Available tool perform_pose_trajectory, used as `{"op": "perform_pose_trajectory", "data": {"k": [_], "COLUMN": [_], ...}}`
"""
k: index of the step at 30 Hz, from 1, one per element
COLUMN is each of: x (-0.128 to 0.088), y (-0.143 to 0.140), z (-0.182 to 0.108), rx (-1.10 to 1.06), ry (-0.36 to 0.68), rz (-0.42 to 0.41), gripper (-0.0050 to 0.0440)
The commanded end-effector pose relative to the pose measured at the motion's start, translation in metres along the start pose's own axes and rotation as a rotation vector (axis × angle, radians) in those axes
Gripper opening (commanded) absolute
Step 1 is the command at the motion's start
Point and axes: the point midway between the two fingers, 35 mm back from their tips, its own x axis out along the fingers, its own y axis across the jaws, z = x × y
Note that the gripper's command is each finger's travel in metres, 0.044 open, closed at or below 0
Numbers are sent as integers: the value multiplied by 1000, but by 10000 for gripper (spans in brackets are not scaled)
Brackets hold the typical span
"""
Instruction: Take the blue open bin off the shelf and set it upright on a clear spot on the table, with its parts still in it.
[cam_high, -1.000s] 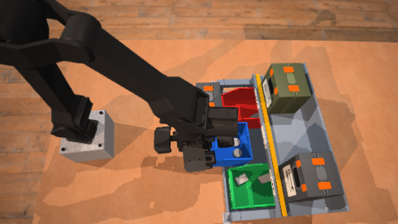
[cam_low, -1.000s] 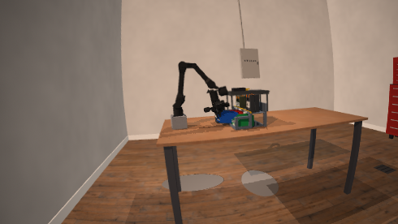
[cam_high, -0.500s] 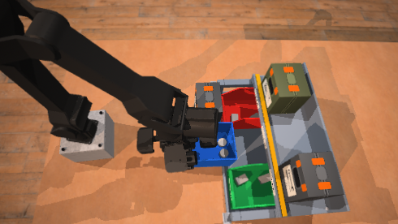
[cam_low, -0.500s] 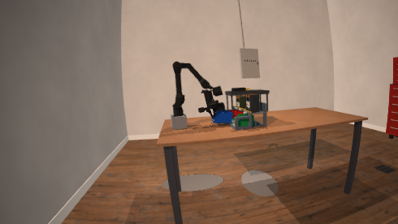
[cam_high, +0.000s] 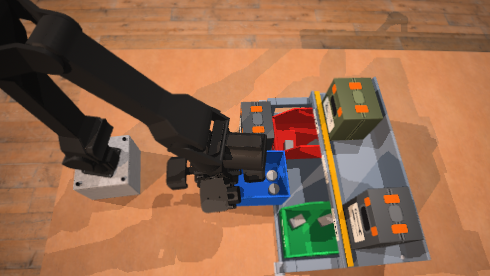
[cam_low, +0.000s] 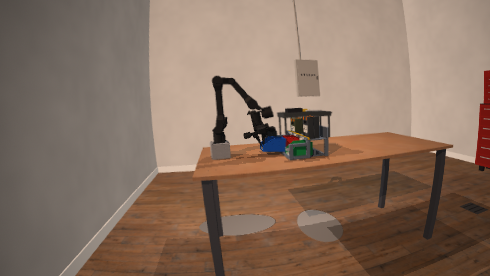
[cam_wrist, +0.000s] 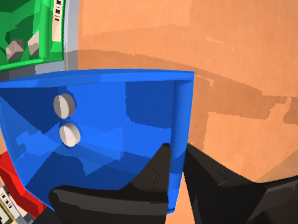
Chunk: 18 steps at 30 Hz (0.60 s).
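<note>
The blue open bin (cam_high: 265, 184) (cam_low: 272, 144) (cam_wrist: 100, 136) sits half out of the lower shelf of the rack (cam_high: 370, 165), over the table beside it. Two grey round parts (cam_high: 273, 181) (cam_wrist: 64, 119) lie inside it. My gripper (cam_high: 245, 179) (cam_wrist: 175, 148) is shut on the bin's near wall, one finger inside and one outside. The bin stays upright. In the side view the arm (cam_low: 235, 100) reaches down to the bin at the rack's left side.
A red bin (cam_high: 296, 132) and a green bin (cam_high: 307, 230) (cam_wrist: 33, 23) with grey parts flank the blue one on the shelf. An olive case (cam_high: 352, 107) and a grey case (cam_high: 382, 217) sit on top. The arm's grey base block (cam_high: 110, 170) stands at left.
</note>
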Motion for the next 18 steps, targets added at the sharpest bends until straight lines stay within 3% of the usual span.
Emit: {"op": "perform_pose_trajectory", "data": {"k": [1,9,14,18], "x": [-3,-3,5,5], "y": [5,5,3,3], "z": [0,0,1,1], "rx": [-1,-1,-1,-1], "ry": [0,0,0,0], "rz": [14,14,-160,-160], "gripper": [0,0,0,0]}}
